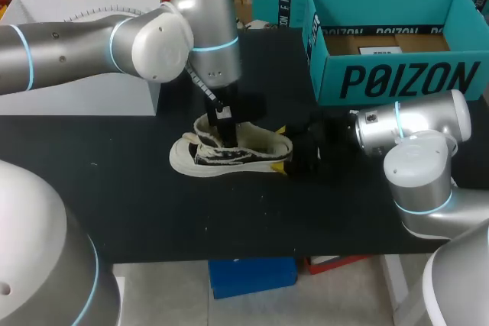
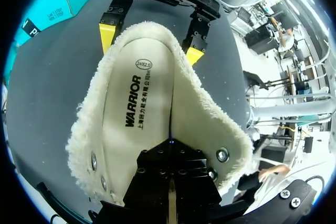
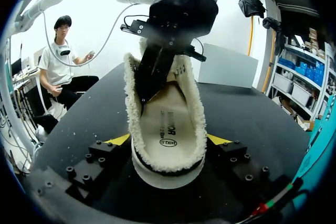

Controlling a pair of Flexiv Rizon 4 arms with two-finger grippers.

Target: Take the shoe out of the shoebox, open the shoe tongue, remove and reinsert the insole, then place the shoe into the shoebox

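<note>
A cream fleece-lined sneaker (image 1: 229,156) lies on the black table with its toe to the left and its printed insole (image 2: 136,103) showing. My left gripper (image 1: 223,124) comes down from above into the shoe's mouth. Its fingers (image 2: 170,148) are shut together, tips down at the insole near the tongue. My right gripper (image 1: 290,150) is at the heel, with one yellow tip (image 3: 118,140) on each side of the heel (image 3: 168,166), gripping it. The teal shoebox (image 1: 397,78) stands open at the back right, without the shoe.
A white box (image 1: 76,51) sits at the table's back left, under my left arm. The shoebox's near wall is just behind my right arm. Bare black tabletop (image 1: 229,219) lies in front of the shoe.
</note>
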